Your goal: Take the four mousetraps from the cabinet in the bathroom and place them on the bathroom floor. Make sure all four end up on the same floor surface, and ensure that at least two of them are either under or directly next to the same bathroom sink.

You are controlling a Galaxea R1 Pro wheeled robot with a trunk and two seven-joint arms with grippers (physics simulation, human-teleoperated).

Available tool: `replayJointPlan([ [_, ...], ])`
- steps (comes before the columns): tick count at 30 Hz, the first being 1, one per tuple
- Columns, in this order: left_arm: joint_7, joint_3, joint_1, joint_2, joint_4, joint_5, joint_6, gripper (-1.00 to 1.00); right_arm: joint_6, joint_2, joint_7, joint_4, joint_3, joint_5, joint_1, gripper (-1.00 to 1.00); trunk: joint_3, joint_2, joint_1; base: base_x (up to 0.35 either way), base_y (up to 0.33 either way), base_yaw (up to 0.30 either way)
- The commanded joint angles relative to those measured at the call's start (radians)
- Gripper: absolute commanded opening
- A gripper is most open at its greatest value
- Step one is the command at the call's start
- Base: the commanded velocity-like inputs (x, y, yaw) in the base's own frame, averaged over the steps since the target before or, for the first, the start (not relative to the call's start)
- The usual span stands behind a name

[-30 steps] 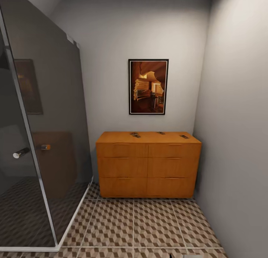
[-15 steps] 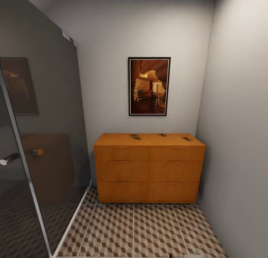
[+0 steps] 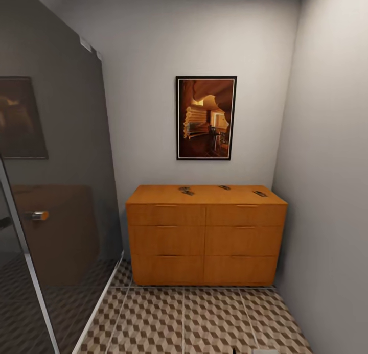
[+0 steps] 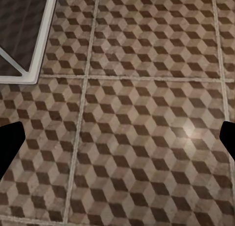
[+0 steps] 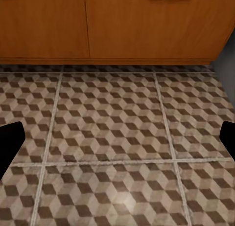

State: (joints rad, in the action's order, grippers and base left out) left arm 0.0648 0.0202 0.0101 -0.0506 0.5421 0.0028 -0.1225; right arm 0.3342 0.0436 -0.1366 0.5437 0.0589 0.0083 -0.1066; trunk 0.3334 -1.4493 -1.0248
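Observation:
The orange-brown cabinet (image 3: pixel 205 236) stands against the far wall, its six drawer fronts closed. On its top lie small mousetraps: a close pair at the left (image 3: pixel 186 190), one in the middle (image 3: pixel 224 187) and one at the right (image 3: pixel 259 193). The cube-patterned bathroom floor (image 3: pixel 204 318) runs from me to the cabinet. My left gripper (image 4: pixel 117 140) hangs open over bare tiles. My right gripper (image 5: pixel 117 143) is open too, above the tiles in front of the cabinet's lower drawers (image 5: pixel 98 25). Both hold nothing. The sink is out of view.
A dark glass shower enclosure (image 3: pixel 51 190) with a chrome handle (image 3: pixel 36 215) fills the left side; its white base frame (image 4: pixel 41 45) borders the tiles. A framed picture (image 3: pixel 206 118) hangs above the cabinet. A grey wall (image 3: pixel 332 190) closes the right side.
The camera has moved closer to the cabinet, which looks larger, and the shower glass has slid toward the left edge. The mousetraps lie as before.

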Motion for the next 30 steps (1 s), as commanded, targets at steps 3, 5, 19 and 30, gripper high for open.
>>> replayJointPlan([
  [3, 0.002, 0.000, 0.001, 0.000, -0.001, 0.000, -0.003, 1.00, 0.002, -0.001, -0.009, -0.001, 0.006, 0.001, -0.001, 1.00, 0.001, -0.001, 0.000, 0.058, 0.000, 0.000],
  [5, 0.002, 0.000, 0.001, 0.000, -0.001, 0.000, -0.003, 1.00, 0.002, -0.001, -0.009, -0.001, 0.006, 0.001, -0.001, 1.00, 0.001, -0.001, 0.000, 0.025, 0.000, 0.000],
  [19, 0.002, -0.001, 0.001, 0.000, -0.001, 0.000, -0.003, 1.00, 0.002, 0.001, -0.009, -0.001, 0.006, 0.001, -0.001, 1.00, 0.001, -0.001, 0.000, 0.004, 0.000, 0.000],
  [30, 0.001, -0.002, 0.001, 0.000, -0.001, 0.000, -0.003, 1.00, 0.002, 0.001, -0.009, -0.001, 0.006, 0.001, -0.001, 1.00, 0.001, -0.001, 0.000, 0.000, 0.000, 0.000],
])
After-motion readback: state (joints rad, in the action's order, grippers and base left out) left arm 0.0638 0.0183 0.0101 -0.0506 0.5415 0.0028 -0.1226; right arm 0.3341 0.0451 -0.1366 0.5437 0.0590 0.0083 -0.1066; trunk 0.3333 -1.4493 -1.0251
